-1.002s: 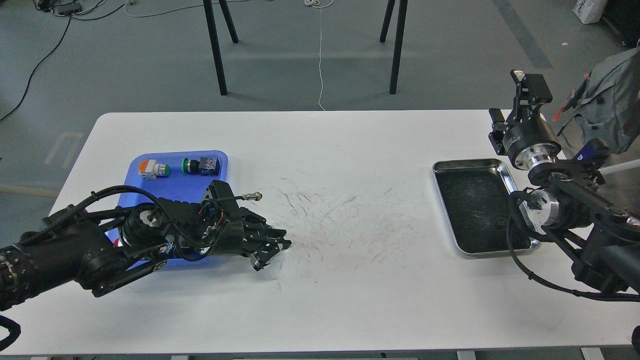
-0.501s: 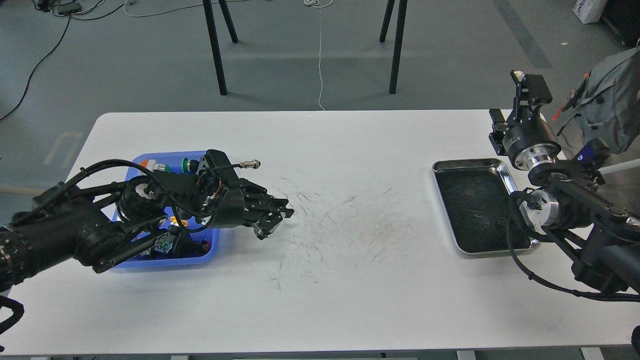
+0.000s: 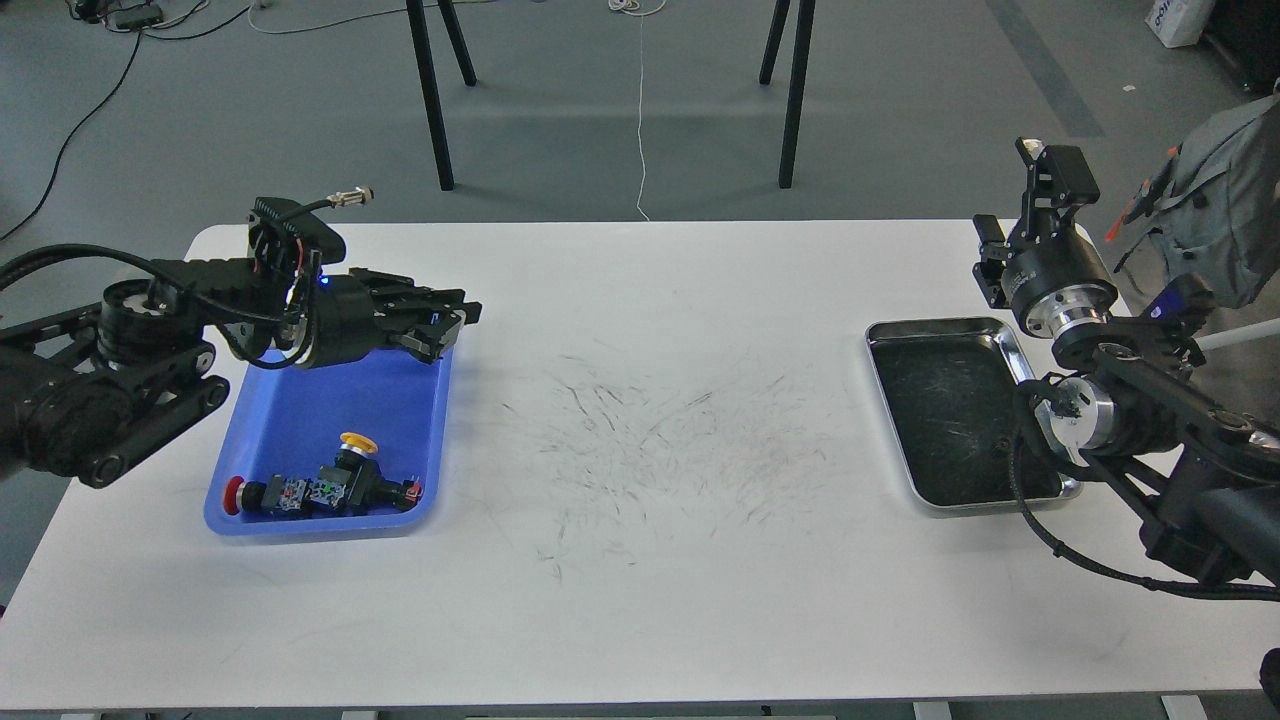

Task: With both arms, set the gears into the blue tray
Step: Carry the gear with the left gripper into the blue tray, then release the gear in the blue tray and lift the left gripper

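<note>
The blue tray [image 3: 300,420] lies on the left of the white table. My left gripper [image 3: 458,320] hovers over the tray's far right corner, pointing right. Its fingers look dark and close together, and I cannot tell if anything is between them. My right gripper [image 3: 1048,168] is raised above the table's far right corner, beyond the silver tray [image 3: 885,375], and its fingers are spread wide open. No gears can be made out for certain. A tiny dark speck [image 3: 1002,447] lies on the silver tray's floor near its right side, too small to identify.
Push-button switches [image 3: 325,488] with red and yellow caps lie along the blue tray's near edge. My left arm [image 3: 150,330] covers the tray's far end. The table middle [image 3: 650,440] bears grey scuff marks. Chair legs stand beyond the far edge.
My left arm has swung back and left, from the blue tray's near right corner to its far right corner. This uncovered the near switches and hid the far ones. The right arm barely moved.
</note>
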